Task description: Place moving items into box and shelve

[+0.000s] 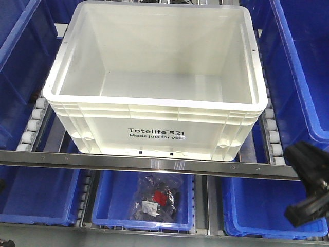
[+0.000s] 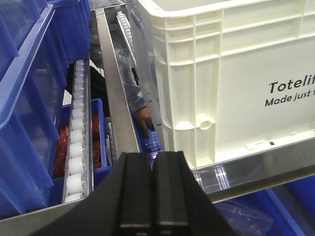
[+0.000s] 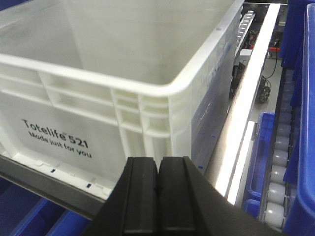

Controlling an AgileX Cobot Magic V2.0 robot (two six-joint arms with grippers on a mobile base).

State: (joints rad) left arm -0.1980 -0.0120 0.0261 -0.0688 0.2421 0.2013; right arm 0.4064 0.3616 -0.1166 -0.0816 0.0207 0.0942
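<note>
The white box (image 1: pixel 154 131), printed "Totelife 521", stands on a roller shelf behind a metal rail (image 1: pixel 103 160). Its inside shows bare. I cannot pick out the moving items in these views. My left gripper (image 2: pixel 151 158) is shut with nothing in it, just in front of the box's (image 2: pixel 236 59) left front corner, near rail height. In front of the box's (image 3: pixel 98 113) right front corner, my right gripper (image 3: pixel 158 163) is also shut and empty. The front view shows the right gripper (image 1: pixel 308 185) as a black shape at the lower right, below the rail.
Blue bins (image 1: pixel 303 67) flank the box on both sides. More blue bins sit on the lower shelf; the middle one holds a clear bagged item (image 1: pixel 154 198). A person's hand (image 2: pixel 144 123) shows behind the shelf, left of the box. Red things (image 2: pixel 61 142) lie in a lower left bin.
</note>
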